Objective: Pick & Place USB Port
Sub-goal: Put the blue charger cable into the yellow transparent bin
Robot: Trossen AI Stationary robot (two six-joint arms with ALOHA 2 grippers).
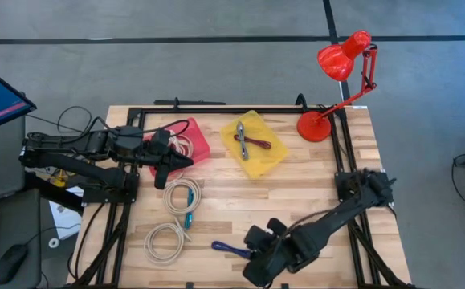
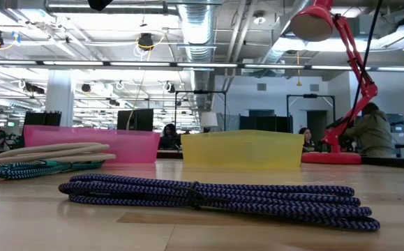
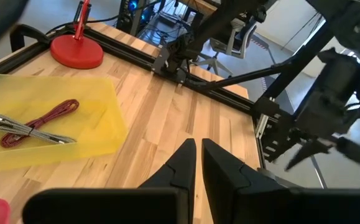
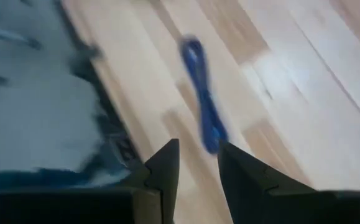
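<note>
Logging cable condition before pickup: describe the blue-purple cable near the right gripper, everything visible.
The blue-purple cable is a braided cord folded into a long flat bundle, cinched near its middle. It lies on the wooden table near the front edge, apart from the other cables. The right gripper is moving well above it, fingers slightly apart, not touching it. No connector shows clearly.

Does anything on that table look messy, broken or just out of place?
Nothing looks broken or spilled. Some cables lie loose on the wood: a blue cable below the right gripper and two beige coils near the left gripper, while the yellow tray holds a red cable.
</note>
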